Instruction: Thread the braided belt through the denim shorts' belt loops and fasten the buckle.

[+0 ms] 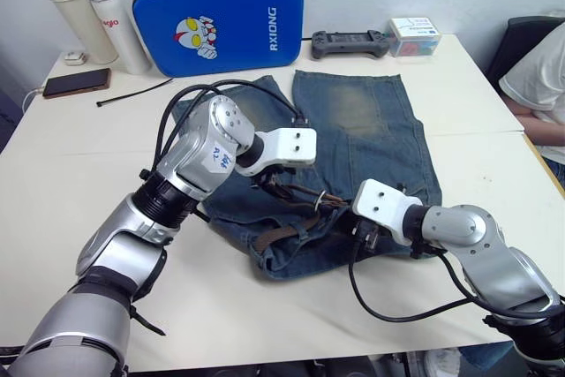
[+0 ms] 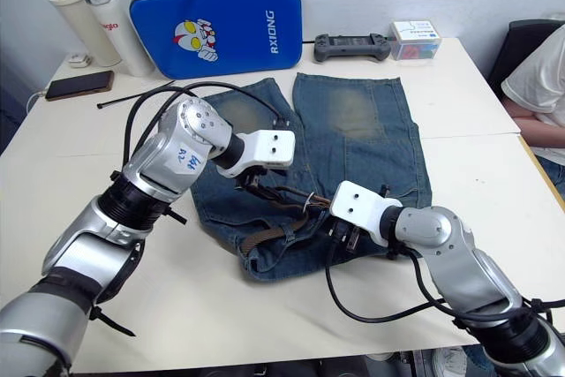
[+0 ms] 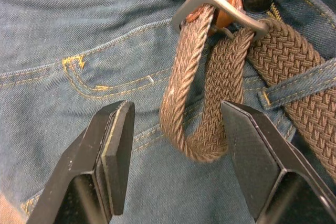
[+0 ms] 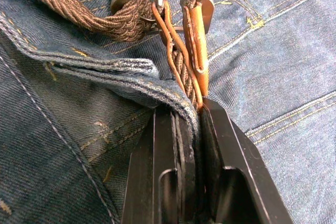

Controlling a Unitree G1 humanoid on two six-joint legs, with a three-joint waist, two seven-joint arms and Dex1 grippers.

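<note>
The braided belt (image 3: 202, 103) lies at the waistband of the denim shorts (image 1: 371, 130), and its free end has gone through the buckle (image 3: 220, 11) and folded back into a loose loop just below it. Beside the buckle a belt loop (image 3: 302, 85) crosses the strap. The left gripper (image 3: 176, 150) hangs over that fold with its fingers partly open, one on each side of the loop, gripping nothing. The right gripper (image 4: 189, 129) is pinched tight on the waistband edge and the tan leather tab just under the buckle, anchoring it.

To my eye the fastening is half done. The left fingers should close on the folded end and draw it away from the buckle while the right keeps its pinch, so the frame does not slide along.

From the head views the arms cover most of the waistband, so I can't say how many loops are threaded. Whether the prong sits in the weave is also hard to make out.
</note>
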